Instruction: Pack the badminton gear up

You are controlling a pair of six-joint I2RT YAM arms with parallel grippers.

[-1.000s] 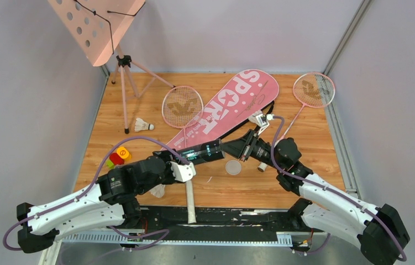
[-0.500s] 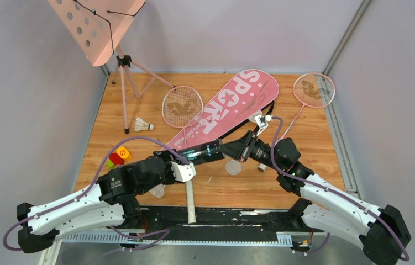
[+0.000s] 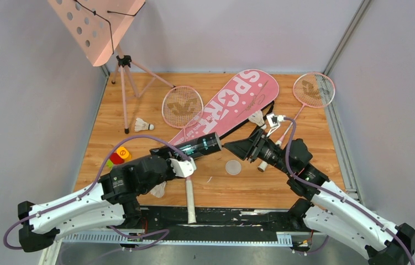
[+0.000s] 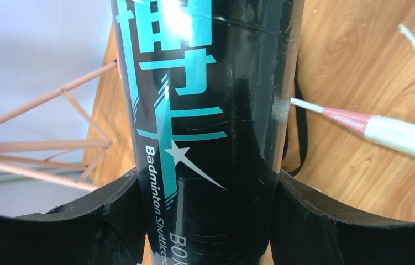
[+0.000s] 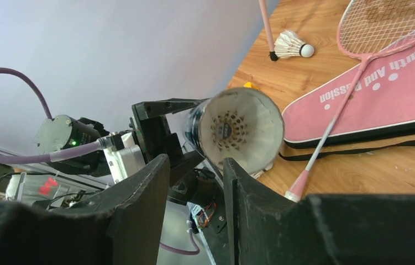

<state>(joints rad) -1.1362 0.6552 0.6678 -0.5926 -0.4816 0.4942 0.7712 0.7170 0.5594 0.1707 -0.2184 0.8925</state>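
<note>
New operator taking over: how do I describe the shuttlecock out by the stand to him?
Find the pink music stand in the far left corner and follow its tripod down to the wooden tabletop. Beside the nearest leg's foot lies a white feather shuttlecock on its side. It alone sits clear of the left arm, the right arm and the pink bag.

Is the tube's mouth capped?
No, the right wrist view looks straight into the tube through its open, uncovered mouth.
</note>
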